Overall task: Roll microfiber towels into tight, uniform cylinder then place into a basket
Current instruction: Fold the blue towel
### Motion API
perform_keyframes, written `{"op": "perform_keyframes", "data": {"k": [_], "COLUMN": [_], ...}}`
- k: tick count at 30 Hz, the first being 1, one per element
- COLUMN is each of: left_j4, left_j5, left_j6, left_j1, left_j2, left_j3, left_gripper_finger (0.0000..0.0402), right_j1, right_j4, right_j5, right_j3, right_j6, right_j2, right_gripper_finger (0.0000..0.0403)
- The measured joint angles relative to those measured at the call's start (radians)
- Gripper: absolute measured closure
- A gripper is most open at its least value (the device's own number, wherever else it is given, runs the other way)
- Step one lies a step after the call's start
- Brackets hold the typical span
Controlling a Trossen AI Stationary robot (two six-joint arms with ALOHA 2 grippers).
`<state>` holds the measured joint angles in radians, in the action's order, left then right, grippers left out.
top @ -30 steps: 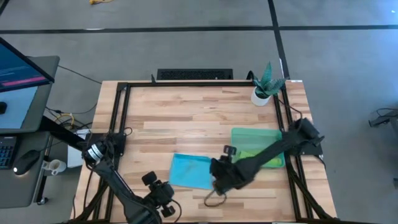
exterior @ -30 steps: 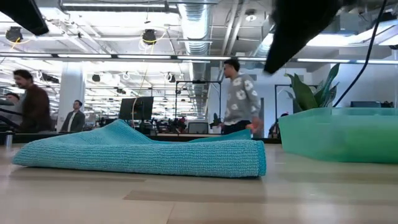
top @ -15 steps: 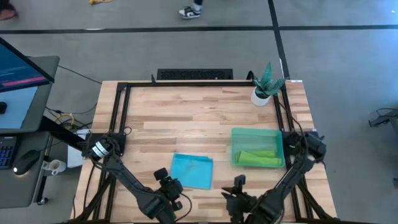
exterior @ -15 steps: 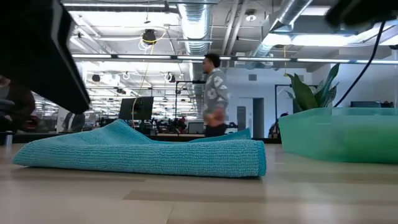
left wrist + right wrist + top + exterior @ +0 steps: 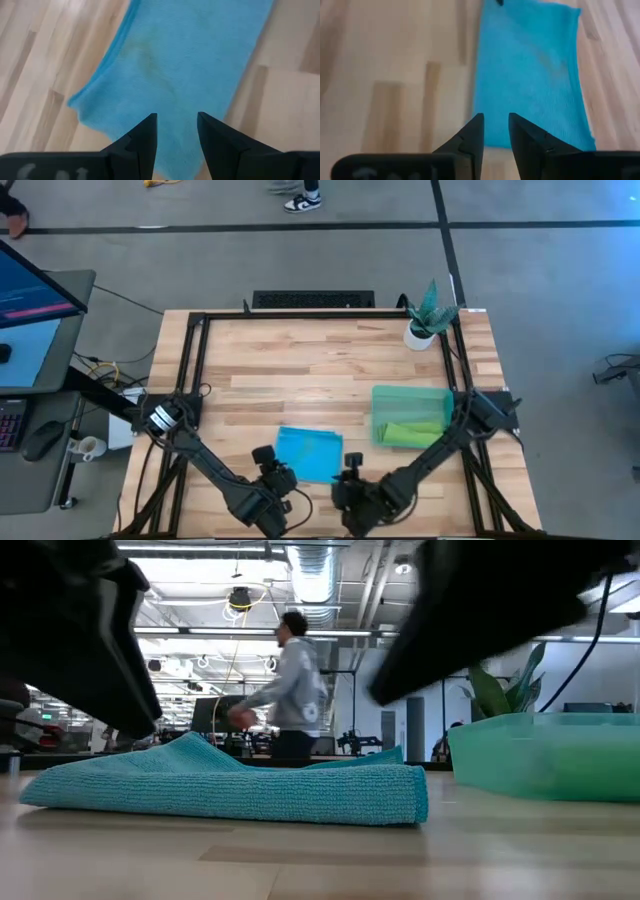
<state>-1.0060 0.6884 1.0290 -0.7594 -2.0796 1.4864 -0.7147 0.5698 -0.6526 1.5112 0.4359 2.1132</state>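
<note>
The turquoise towel (image 5: 308,453) lies folded flat on the table, left of the green basket (image 5: 440,395). It also shows in the low view (image 5: 230,790). A rolled lime green towel (image 5: 412,435) lies inside the basket. My left gripper (image 5: 177,132) is open and hovers over the turquoise towel's near left part (image 5: 165,75). My right gripper (image 5: 496,132) is open by a narrow gap and hovers at the towel's near right part (image 5: 530,75). Both grippers show at the table's near edge in the high view, the left (image 5: 280,476) and the right (image 5: 346,478).
A white pot with a plant (image 5: 422,330) stands at the far right corner. A black frame (image 5: 196,370) runs around the table's edges. Bare wood (image 5: 300,370) lies far of the towel. A person (image 5: 285,690) walks in the room behind.
My right gripper has left the spot right of the towel, swung toward the table's near edge, then come back toward the turquoise towel's near right corner. My left gripper has moved down toward the towel's near left edge. The towel has stayed still.
</note>
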Motion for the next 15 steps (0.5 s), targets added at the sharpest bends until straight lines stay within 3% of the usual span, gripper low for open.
{"op": "perform_keyframes", "data": {"k": [5, 12, 15], "left_j4": [-0.003, -0.008, -0.009], "left_j5": [-0.002, -0.002, -0.001], "left_j6": [-0.012, -0.011, 0.001], "left_j1": [0.031, 0.053, 0.054], "left_j2": [0.000, 0.000, 0.000], "left_j3": [0.000, 0.000, 0.000], "left_gripper_finger": [0.0269, 0.0269, 0.0269], "right_j1": [0.059, 0.082, 0.082], "right_j4": [-0.063, -0.085, -0.085], "right_j5": [0.039, 0.105, 0.117], "right_j3": [0.000, 0.000, 0.000], "right_j6": [0.000, 0.000, 0.006], "right_j2": [0.003, 0.003, 0.003], "right_gripper_finger": [0.0317, 0.0391, 0.0392]}}
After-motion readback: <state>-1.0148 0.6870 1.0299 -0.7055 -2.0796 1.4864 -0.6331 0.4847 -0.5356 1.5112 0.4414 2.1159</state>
